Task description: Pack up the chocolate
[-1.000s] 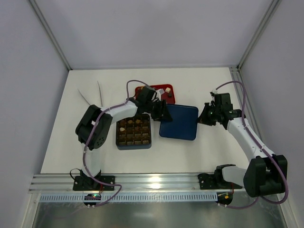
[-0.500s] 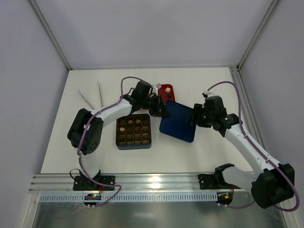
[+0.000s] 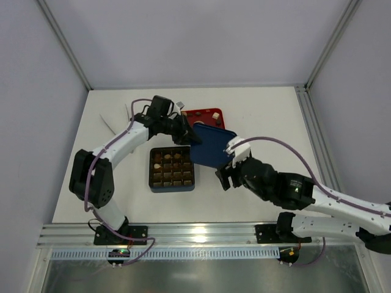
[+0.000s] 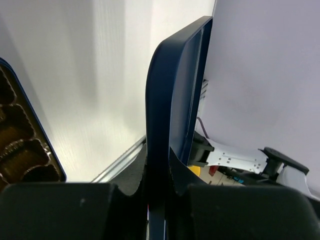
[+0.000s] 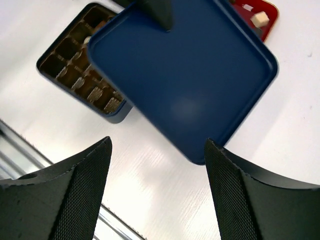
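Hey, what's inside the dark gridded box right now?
The box holds a few chocolate pieces in its far two rows; nearer compartments look empty. From the right wrist, the blue lid held by the left gripper covers one corner.

Your overhead view is bright, lit from above: the table (image 3: 263,122) reads near white, shadows are soft and short, and the metal rail (image 3: 195,232) at bottom centre throws a glare spot. In your left wrist view the left gripper (image 4: 157,172) along the bottom is dark and unfocused, the lid (image 4: 172,90) blurs at its near edge, and the upper left washes out. Your right wrist view is slightly soft, with a pale sheen mid-frame.
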{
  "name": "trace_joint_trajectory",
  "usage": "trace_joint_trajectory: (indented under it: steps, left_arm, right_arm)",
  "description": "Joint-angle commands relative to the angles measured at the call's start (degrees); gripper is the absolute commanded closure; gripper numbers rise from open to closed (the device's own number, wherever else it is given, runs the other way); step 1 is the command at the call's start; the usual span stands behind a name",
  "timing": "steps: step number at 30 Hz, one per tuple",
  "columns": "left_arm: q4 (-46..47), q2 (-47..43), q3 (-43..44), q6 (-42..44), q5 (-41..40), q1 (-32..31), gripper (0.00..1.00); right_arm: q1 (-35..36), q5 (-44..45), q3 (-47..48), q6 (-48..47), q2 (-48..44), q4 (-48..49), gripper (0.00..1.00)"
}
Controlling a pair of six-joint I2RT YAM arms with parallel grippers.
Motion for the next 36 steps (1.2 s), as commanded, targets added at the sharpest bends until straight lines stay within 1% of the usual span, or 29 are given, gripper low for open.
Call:
trace_joint_trajectory:
  steps: [1, 2, 4, 5, 7, 8, 11, 14, 17, 18, 24, 26, 27, 30, 31, 32, 33, 35, 36]
  left_arm:
    - [-1.7, -3.5, -1.6, -3.8, 4.8, -0.3, 1.0]
    - [-1.7, -3.8, -1.9, -4.2, 4.9, -0.2, 1.0]
    - [-1.7, -4.7, -2.7, -4.9, 5.0, -0.1, 1.0]
    - [-1.7, -5.0, -3.0, -5.1, 5.0, -0.1, 1.0]
    - [-1.7, -6.0, -3.9, -5.2, 5.1, -0.1, 1.0]
    - [-1.8, -6.3, -4.3, -5.2, 5.2, -0.1, 1.0]
    - [-1.7, -7.2, -5.3, -5.2, 5.7, 0.0, 1.0]
    - [-1.7, -8.2, -6.3, -4.9, 5.9, 0.0, 1.0]
    - [-1.7, -9.2, -7.8, -4.5, 6.4, -0.1, 1.0]
    - [-1.7, -9.6, -8.6, -4.4, 6.4, 0.0, 1.0]
    - [-1.6, -11.5, -9.9, -3.8, 7.8, 0.3, 1.0]
    - [-1.6, -11.7, -10.2, -3.8, 8.0, 0.4, 1.0]
    - [-1.6, -11.8, -10.1, -3.8, 8.4, 0.4, 1.0]
    - [-1.5, -12.1, -9.9, -3.7, 9.0, 0.4, 0.99]
    - [-1.6, -12.2, -9.7, -3.6, 9.3, 0.4, 0.98]
    - [-1.6, -12.3, -9.7, -3.5, 9.3, 0.4, 0.97]
    - [-1.6, -12.5, -9.7, -3.3, 9.3, 0.5, 0.96]
    - [-1.6, -12.7, -9.7, -3.0, 9.9, 0.6, 0.93]
    - [-1.5, -13.0, -9.7, -2.4, 10.0, 0.6, 0.91]
  right_arm:
    - [11.6, 19.8, 2.0, -5.8, 6.0, -0.1, 0.24]
    - [14.0, 22.9, 2.4, -6.2, 7.7, -0.3, 0.24]
    - [17.7, 26.2, 4.3, -7.4, 11.7, -1.9, 0.24]
    - [18.4, 29.8, 4.8, -7.7, 15.6, -3.1, 0.24]
    - [19.5, 32.4, 6.5, -8.8, 18.8, -4.0, 0.24]
    - [19.7, 33.8, 6.7, -11.0, 21.2, -2.9, 0.24]
    - [20.1, 34.1, 6.1, -15.7, 22.9, 1.6, 0.24]
    - [20.0, 35.9, 6.0, -19.0, 25.3, 3.4, 0.25]
    - [20.0, 36.3, 5.9, -21.9, 26.6, 6.1, 0.29]
    - [20.0, 36.3, 5.7, -23.5, 27.1, 6.8, 0.33]
    - [20.1, 36.2, 4.3, -28.5, 28.4, 10.4, 0.37]
    - [20.1, 36.6, 4.3, -29.9, 28.6, 11.3, 0.4]
    - [20.0, 36.8, 4.0, -30.5, 28.7, 11.7, 0.45]
    - [20.0, 36.7, 3.7, -32.4, 29.1, 13.0, 0.54]
    - [20.0, 36.8, 3.5, -32.9, 29.3, 13.2, 0.61]
    - [20.0, 37.1, 3.3, -33.7, 29.4, 13.9, 0.65]
    - [20.0, 37.3, 3.2, -34.2, 29.7, 14.1, 0.74]
    - [20.0, 37.8, 3.1, -35.0, 29.9, 14.7, 0.84]
    - [19.9, 38.0, 3.2, -35.2, 30.2, 14.7, 0.93]
